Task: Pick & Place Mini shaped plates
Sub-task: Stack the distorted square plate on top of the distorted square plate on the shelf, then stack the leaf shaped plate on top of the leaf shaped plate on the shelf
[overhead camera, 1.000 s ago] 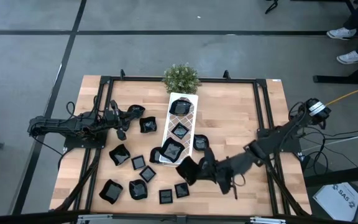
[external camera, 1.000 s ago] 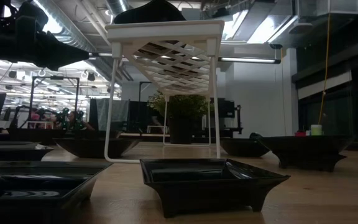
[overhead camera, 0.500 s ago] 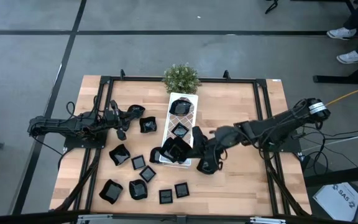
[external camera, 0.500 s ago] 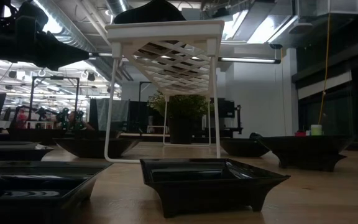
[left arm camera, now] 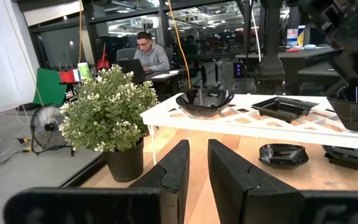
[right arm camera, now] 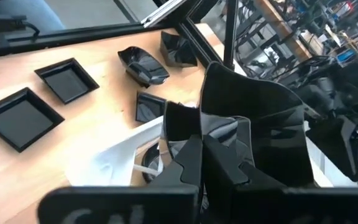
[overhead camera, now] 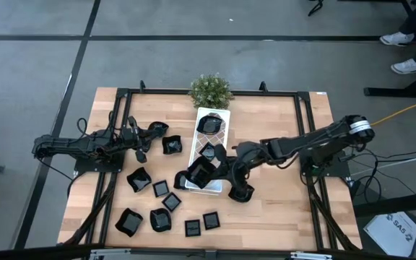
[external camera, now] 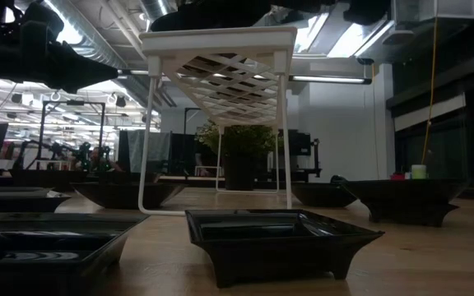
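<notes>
You are partway through, with most of the work still ahead. On the white tray (overhead camera: 213,148) you already have 1 round plate (overhead camera: 209,123) at the far end by the potted plant (overhead camera: 210,89) and 1 small square plate (overhead camera: 208,151) near the middle. A third, larger plate (overhead camera: 200,172) is at the tray's near end, and a fourth is in the grip of your right tool (overhead camera: 215,171): the wrist view shows its fingers clamped on the rim of that plate (right arm camera: 253,134), just above the tray's corner (right arm camera: 104,163). Whether the plate is already touching the tray you cannot tell from these pictures; judge it as not yet released.

Your left tool (overhead camera: 141,154) waits at the left side of the table (overhead camera: 280,123), well apart from the tray. Its fingers stand a little apart with nothing between them, as the wrist view (left arm camera: 194,177) shows.

Still loose on the table are roughly 10 black plates: 2 near the left tool (overhead camera: 172,144), a cluster on the near-left of the table (overhead camera: 139,180) and a few along the near edge (overhead camera: 211,220). Another sits just beside the tray on its right (overhead camera: 232,165), partly hidden by the right arm. So about 3 are dealt with and the rest remain to be moved.
</notes>
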